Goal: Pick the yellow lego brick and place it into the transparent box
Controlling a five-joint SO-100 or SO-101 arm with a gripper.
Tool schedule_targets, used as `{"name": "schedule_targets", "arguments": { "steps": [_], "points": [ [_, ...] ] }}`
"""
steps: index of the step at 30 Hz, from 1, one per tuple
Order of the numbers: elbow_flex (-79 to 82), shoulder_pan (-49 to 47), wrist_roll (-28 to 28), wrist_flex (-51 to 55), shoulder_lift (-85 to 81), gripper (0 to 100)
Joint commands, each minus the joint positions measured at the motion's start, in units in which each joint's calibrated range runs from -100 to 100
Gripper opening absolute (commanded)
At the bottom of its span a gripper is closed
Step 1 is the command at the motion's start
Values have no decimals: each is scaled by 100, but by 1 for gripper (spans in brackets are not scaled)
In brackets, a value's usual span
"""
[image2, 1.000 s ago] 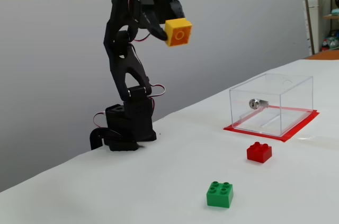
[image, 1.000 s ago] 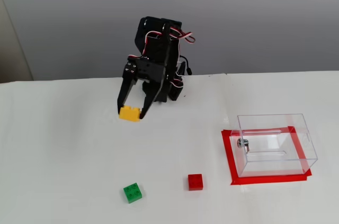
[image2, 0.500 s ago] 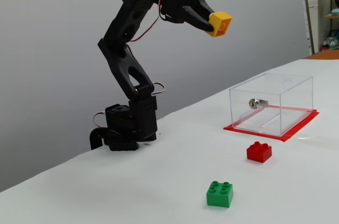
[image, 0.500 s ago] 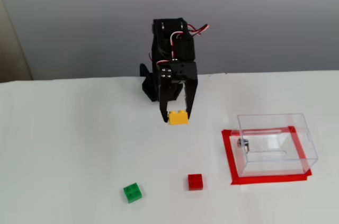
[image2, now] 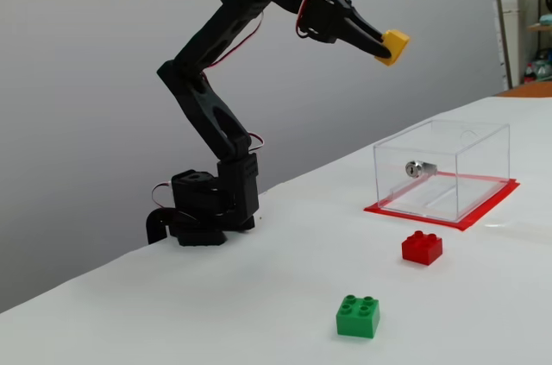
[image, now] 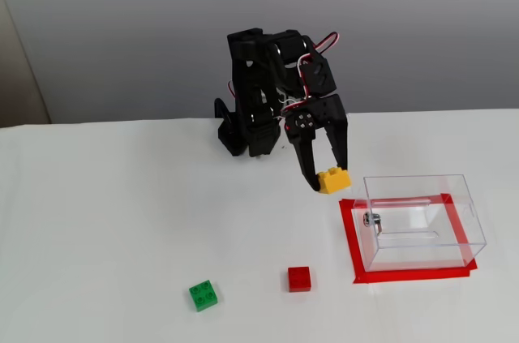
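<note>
So the gripper (image: 331,174) has the yellow lego brick (image: 334,180) pinched right at its fingertips, jaws closed down to about the brick's width with the brick filling the gap. In a fixed view from the side you can see the gripper (image2: 390,44) way up in the air with the arm stretched out and angled down, the brick (image2: 394,46) sticking out at the very tip, tilted rather than level. It's well clear of the table (image2: 259,296) and touching nothing but the fingers.

The transparent box (image: 422,221) sits open-topped on a red taped rectangle (image: 405,274), with a small metal fitting (image: 371,219) on the wall facing the arm. In a fixed view from the front, the brick sits just up and left of the box's near corner, not over the opening. From the side the box (image2: 444,166) is below and a bit right of the brick, so the brick is high above the table short of the box rather than inside it.

Two other bricks are sitting loose on the table: a red brick (image2: 422,247) close to the front of the taped mat, and a green brick (image2: 358,316) further out, nearer the camera. Both are studs-up and well apart from the gripper.
</note>
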Motion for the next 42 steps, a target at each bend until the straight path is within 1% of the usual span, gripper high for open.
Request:
{"name": "schedule_targets", "arguments": {
  "steps": [1,7,20,25,33,42],
  "points": [
    [-92,-477,-8,-70,176,9],
    [-101,-1231,-8,-148,609,9],
    [-101,-2725,-18,-1175,1483,9],
    [-101,-3168,-180,-1436,1814,9],
    [-101,-3605,-300,-1462,2230,9],
    [-101,-3590,-300,-1462,2382,9]
  ]
}}
